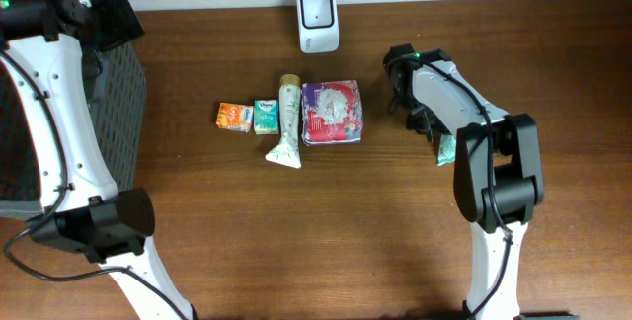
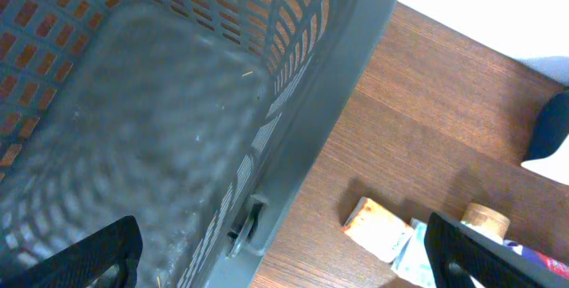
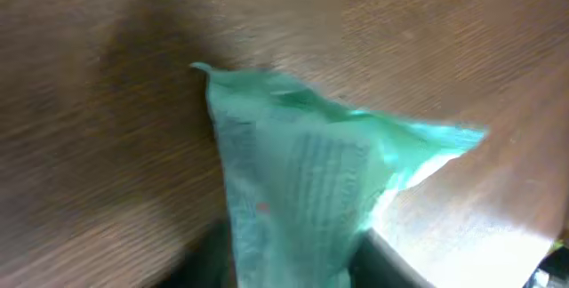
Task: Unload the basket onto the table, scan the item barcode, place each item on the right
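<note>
Green and motion-blurred, the packet sits between the dark fingers of the right gripper, over the wooden table. We cannot tell whether they clamp it. Overhead, the arm hides most of it. The left gripper hangs spread wide over the grey basket, its fingertips cut off.

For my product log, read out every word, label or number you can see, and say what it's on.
Nothing reads clearly.
On the green packet: printed lines, blurred.
On the orange box, green box, tube and pink pack: print too small.
On the white scanner: no text visible.
</note>
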Tool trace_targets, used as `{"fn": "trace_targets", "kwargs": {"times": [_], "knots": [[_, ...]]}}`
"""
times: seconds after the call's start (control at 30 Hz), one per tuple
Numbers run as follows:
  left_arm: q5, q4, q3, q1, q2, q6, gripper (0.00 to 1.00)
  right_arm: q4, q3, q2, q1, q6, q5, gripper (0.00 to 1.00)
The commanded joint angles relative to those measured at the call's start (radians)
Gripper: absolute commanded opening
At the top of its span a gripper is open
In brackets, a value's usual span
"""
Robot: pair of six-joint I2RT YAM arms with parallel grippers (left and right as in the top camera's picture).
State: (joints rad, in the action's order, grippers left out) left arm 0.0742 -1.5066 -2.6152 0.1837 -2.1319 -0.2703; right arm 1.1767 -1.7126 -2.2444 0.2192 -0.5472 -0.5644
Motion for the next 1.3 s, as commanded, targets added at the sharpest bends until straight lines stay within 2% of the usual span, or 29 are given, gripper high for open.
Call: {"fn": "trace_targets", "kwargs": {"times": [0.0, 0.07, 0.1, 0.17, 0.27, 0.33, 0.4, 0.5, 0.57, 0.67, 0.73, 0.8, 0.87, 0.9, 0.97, 1.03, 1.07, 1.13, 1.23, 1.27], "knots": [[-0.007, 0.002, -0.003, 0.001, 0.006, -0.006, 0.99, 0.024, -0.060, 0.013, 0.039, 0.021, 0.087, 0.61], [-0.007, 0.002, -0.003, 0.001, 0.006, -0.006, 0.99, 0.058, -0.137, 0.013, 0.071, 0.056, 0.166, 0.60], [-0.007, 0.002, -0.003, 0.001, 0.006, -0.006, 0.99, 0.057, -0.174, 0.013, 0.097, 0.098, 0.248, 0.56], [-0.007, 0.002, -0.003, 0.001, 0.006, -0.006, 0.99, 0.048, -0.178, 0.013, 0.114, 0.108, 0.293, 0.56], [-0.007, 0.002, -0.003, 0.001, 0.006, -0.006, 0.99, 0.083, -0.199, 0.013, 0.098, 0.136, 0.228, 0.59], [-0.007, 0.002, -0.003, 0.001, 0.006, -0.006, 0.99, 0.160, -0.288, 0.014, 0.003, 0.137, 0.286, 0.59], [-0.007, 0.002, -0.003, 0.001, 0.006, -0.006, 0.99, 0.203, -0.346, 0.014, -0.146, 0.312, 0.552, 0.60], [-0.007, 0.002, -0.003, 0.001, 0.006, -0.006, 0.99, 0.258, -0.328, 0.013, -0.362, 0.513, 0.858, 0.81], [-0.007, 0.002, -0.003, 0.001, 0.006, -0.006, 0.99, 0.279, -0.259, 0.013, -0.505, 0.657, 1.027, 0.83], [-0.007, 0.002, -0.003, 0.001, 0.006, -0.006, 0.99, 0.172, -0.097, 0.013, -0.594, 0.657, 1.072, 0.84], [-0.007, 0.002, -0.003, 0.002, 0.006, -0.006, 0.99, 0.094, 0.007, 0.013, -0.600, 0.706, 1.119, 0.83], [-0.007, 0.002, -0.003, 0.002, 0.006, -0.006, 0.99, 0.011, 0.074, 0.013, -0.599, 0.727, 1.191, 0.74], [-0.007, 0.002, -0.003, 0.003, 0.006, -0.006, 0.99, -0.041, 0.103, 0.013, -0.599, 0.726, 1.228, 0.52], [-0.007, 0.002, -0.003, 0.003, 0.006, -0.006, 0.99, -0.050, 0.103, 0.013, -0.599, 0.726, 1.239, 0.36], [-0.007, 0.002, -0.003, 0.002, 0.006, -0.006, 0.99, -0.056, 0.101, 0.013, -0.599, 0.722, 1.268, 0.16], [-0.007, 0.002, -0.003, 0.003, 0.006, -0.006, 0.99, -0.039, 0.061, 0.021, -0.592, 0.663, 1.228, 0.04], [-0.007, 0.002, -0.003, 0.003, 0.006, -0.006, 0.99, -0.022, 0.024, 0.028, -0.573, 0.594, 1.133, 0.04], [-0.007, 0.002, -0.003, 0.003, 0.006, -0.006, 0.99, 0.052, -0.110, 0.046, -0.439, 0.395, 0.718, 0.04], [-0.007, 0.002, -0.003, 0.003, 0.006, -0.006, 0.99, 0.130, -0.152, 0.046, -0.212, 0.071, 0.140, 0.04], [-0.007, 0.002, -0.003, 0.003, 0.006, -0.006, 0.99, 0.137, -0.150, 0.045, -0.138, 0.023, 0.061, 0.04]]}}
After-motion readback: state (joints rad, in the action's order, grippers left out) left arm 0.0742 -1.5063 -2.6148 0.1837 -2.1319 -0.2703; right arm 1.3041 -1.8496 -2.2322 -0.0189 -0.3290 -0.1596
